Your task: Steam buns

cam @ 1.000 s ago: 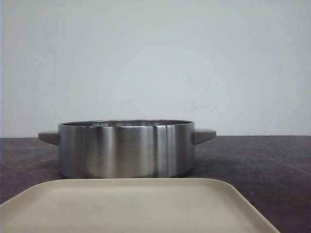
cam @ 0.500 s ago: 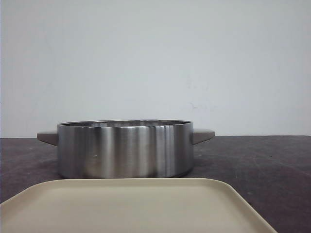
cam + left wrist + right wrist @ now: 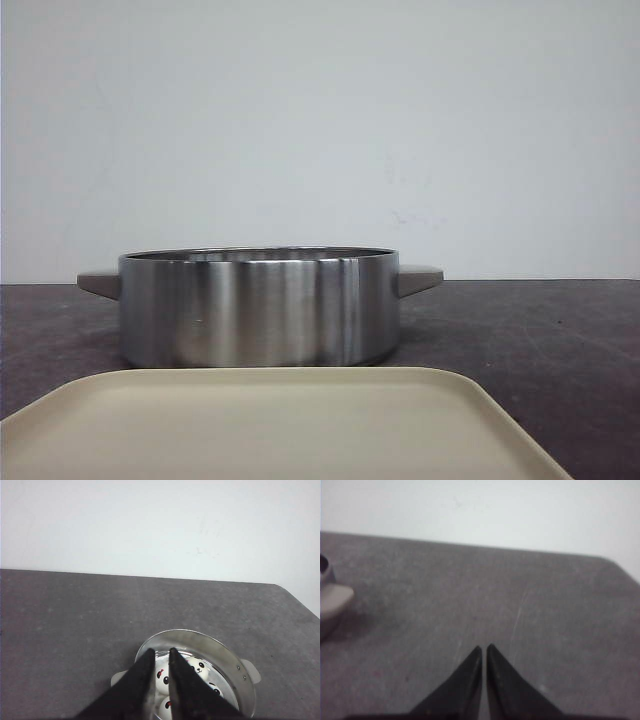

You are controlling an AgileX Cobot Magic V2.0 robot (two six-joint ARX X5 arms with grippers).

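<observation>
Several white buns with panda faces lie inside the steel pot [image 3: 200, 637]. One bun [image 3: 161, 677] shows through the gap between my left fingers, another bun [image 3: 197, 667] lies beside it, and others are partly hidden by the fingers. My left gripper [image 3: 161, 651] hangs well above the pot, narrowly open, with nothing between its fingers. My right gripper [image 3: 483, 647] is shut and empty over bare table, off to the side of the pot's handle [image 3: 332, 600]. In the front view the pot [image 3: 260, 310] hides the buns, and neither gripper shows.
A cream tray [image 3: 270, 420] lies in front of the pot, nearest the camera, with nothing on it. The dark table [image 3: 540, 340] runs back to a white wall. The table's far right corner [image 3: 280, 587] shows in the left wrist view.
The pot has shifted a hair to the left in the front view. Nothing else differs.
</observation>
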